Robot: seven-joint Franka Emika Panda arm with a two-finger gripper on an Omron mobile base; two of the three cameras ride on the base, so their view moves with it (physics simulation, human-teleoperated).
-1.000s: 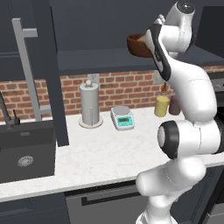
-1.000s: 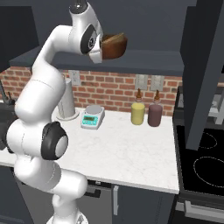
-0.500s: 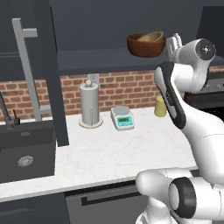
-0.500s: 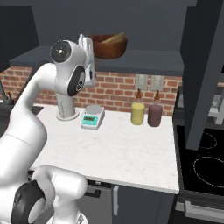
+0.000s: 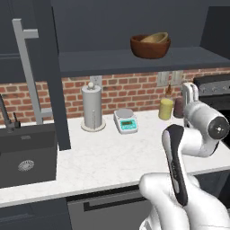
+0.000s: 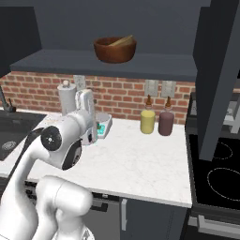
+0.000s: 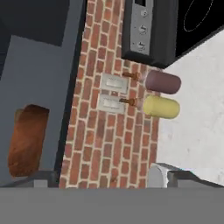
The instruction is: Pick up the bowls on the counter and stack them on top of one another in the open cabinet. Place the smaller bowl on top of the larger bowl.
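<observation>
- the claw (image 5: 191, 92) is held up just over the counter (image 5: 112, 155), near the middle, well out from the back wall. its fingers point forward, toward the wall. i cannot tell if it is wide or narrow, and there is nothing in it.
- the counter is white with thin grey lines, like marble. dark doors sit under it.
- the wall behind the claw is red brick (image 6: 122, 96) with two white wall plugs (image 6: 158, 87).
- high above the claw is the open cabinet (image 5: 134, 60), dark grey-blue, with a flat shelf.
- the larger bowl (image 5: 150, 46) sits on that shelf, up and a bit to the left of the claw. it is dark red-brown.
- the smaller bowl (image 5: 155, 37) is light tan and sits inside the big one, tipped a little.
- the cabinet door (image 5: 47, 67) stands open far to the left of the claw, with a long grey bar handle (image 5: 29, 72).
- further back and to the right of the claw stand a yellow bottle (image 5: 165, 108) and a dark red bottle (image 6: 165, 122), next to each other at the wall.
- to the left of the claw is a small kitchen scale (image 5: 125, 121) with a green screen. i cannot read what it says.
- further left stands a paper towel roll (image 5: 92, 108).
- far left is a black sink (image 5: 27, 155) with a dark tap (image 5: 6, 119).
- on the other side of the claw is a black stove top (image 6: 215, 164) with round rings.
- i see no words or labels i can read anywhere.
</observation>
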